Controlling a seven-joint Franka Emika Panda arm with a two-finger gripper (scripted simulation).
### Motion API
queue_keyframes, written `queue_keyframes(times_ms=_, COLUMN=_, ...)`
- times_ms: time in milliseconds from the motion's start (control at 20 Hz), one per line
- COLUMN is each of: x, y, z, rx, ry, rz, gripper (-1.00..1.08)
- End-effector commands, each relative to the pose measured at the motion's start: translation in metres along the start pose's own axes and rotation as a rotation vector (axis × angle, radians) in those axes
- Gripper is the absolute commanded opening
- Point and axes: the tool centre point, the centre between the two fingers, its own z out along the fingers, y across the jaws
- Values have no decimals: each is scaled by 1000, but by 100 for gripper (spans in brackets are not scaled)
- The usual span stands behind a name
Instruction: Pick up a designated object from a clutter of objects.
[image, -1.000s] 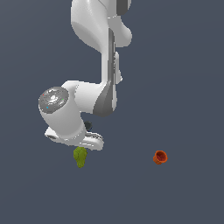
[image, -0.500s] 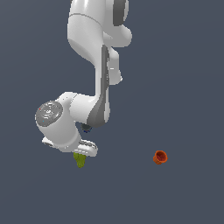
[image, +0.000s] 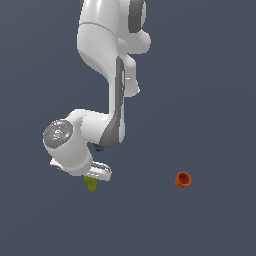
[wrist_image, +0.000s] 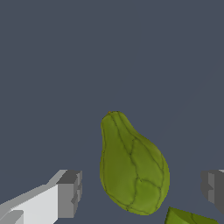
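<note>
The olive yellow-green pear-shaped lump (wrist_image: 131, 168) lies on the grey floor, seen large in the wrist view. In the exterior view only its lower part (image: 91, 184) shows beneath the robot's hand. My gripper (wrist_image: 140, 192) is open, with one grey fingertip (wrist_image: 70, 192) on one side of the lump and the other fingertip (wrist_image: 212, 186) on the other side, neither touching it. A corner of the bright-green flat block (wrist_image: 188, 217) shows beside the lump. The orange cup (image: 183, 179) stands apart at the exterior view's right. The blue and dark grey pieces are mostly hidden behind the arm.
The white arm (image: 107, 75) reaches down from the top of the exterior view and its wrist (image: 70, 145) covers most of the clutter. The floor (image: 210, 75) is plain dark grey.
The hand has lowered and shifted slightly toward the exterior view's left over the olive lump, hiding more of it. The orange cup has not moved.
</note>
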Motion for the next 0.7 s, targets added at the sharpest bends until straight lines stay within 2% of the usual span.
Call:
queue_keyframes(times_ms=0, x=-1, y=0, z=13, rx=0, ry=-1, rz=0, gripper=100)
queue_keyframes(times_ms=250, x=-1, y=0, z=36, rx=0, ry=-1, rz=1, gripper=100)
queue_keyframes(times_ms=500, x=0, y=1, z=39, rx=0, ry=0, rz=1, gripper=100)
queue_keyframes(times_ms=550, x=0, y=1, z=39, rx=0, ry=0, rz=1, gripper=-100)
queue_keyframes(times_ms=650, x=0, y=1, z=39, rx=0, ry=0, rz=1, gripper=-100)
